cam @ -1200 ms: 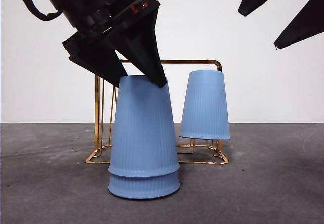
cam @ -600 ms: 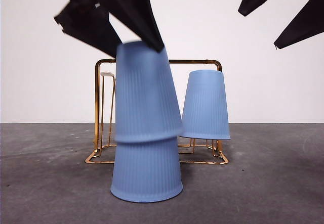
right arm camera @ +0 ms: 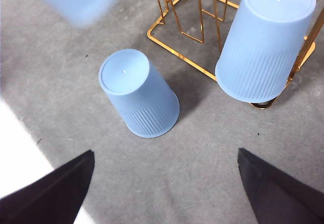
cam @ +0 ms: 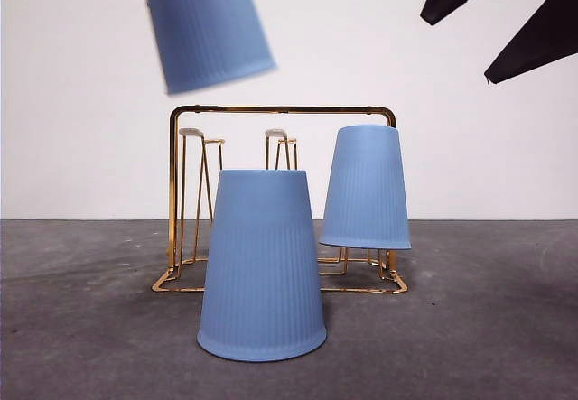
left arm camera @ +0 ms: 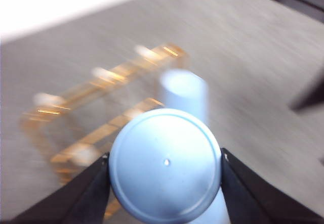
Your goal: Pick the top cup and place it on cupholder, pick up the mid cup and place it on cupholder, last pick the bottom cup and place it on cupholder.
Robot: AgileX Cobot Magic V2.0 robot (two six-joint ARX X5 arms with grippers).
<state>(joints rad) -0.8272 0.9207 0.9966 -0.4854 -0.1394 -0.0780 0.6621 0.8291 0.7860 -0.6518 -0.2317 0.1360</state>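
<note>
My left gripper (left arm camera: 165, 159) is shut on the closed end of a blue ribbed cup (left arm camera: 165, 163). That cup (cam: 208, 25) hangs upside down and blurred, high above the left end of the gold wire cupholder (cam: 280, 109); the left gripper itself is above the front view's edge. A second blue cup (cam: 262, 269) stands upside down on the table in front of the cupholder (right arm camera: 174, 49), seen too in the right wrist view as a cup (right arm camera: 137, 92). A third cup (cam: 366, 188) sits on the cupholder's right prong. My right gripper (right arm camera: 166, 152) hovers open and empty.
Two white-tipped prongs (cam: 191, 133) at the cupholder's left and middle stand bare. The right gripper's black jaws (cam: 456, 52) show at the top right of the front view. Grey table (cam: 470, 328) lies around the things, with a white wall behind.
The left gripper has pulled the upper cup off the stack, up and to the left. The lower cup stays on the table. The right gripper has barely moved.
</note>
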